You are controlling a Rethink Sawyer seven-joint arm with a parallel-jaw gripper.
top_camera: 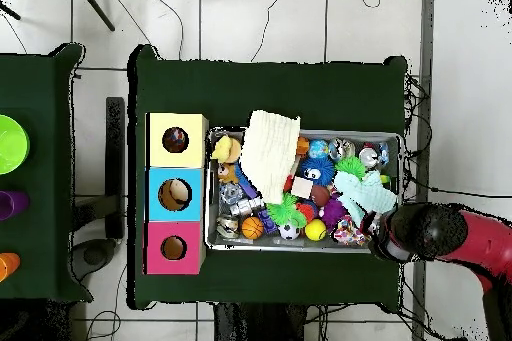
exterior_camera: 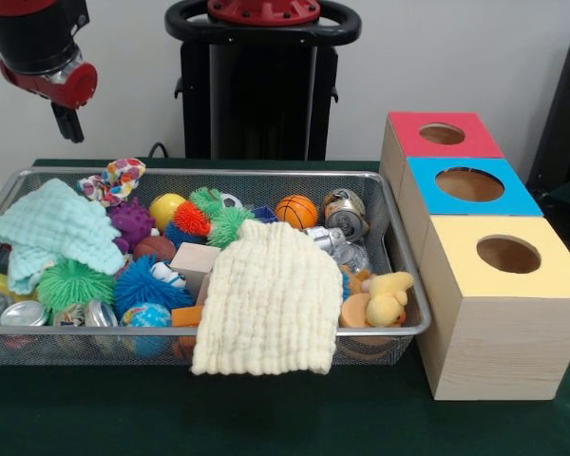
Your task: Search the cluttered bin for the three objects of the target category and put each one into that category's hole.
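Green table (exterior_camera: 95, 418) bears mesh bin (exterior_camera: 399, 285); white wall (exterior_camera: 456, 57) behind; jaws closed.

You can read no text, label, brand or number in either view: the crushed cans (exterior_camera: 345, 213) in the wire bin (exterior_camera: 404, 285) show only unclear markings, and the three coloured boxes (exterior_camera: 470, 185) carry no writing.
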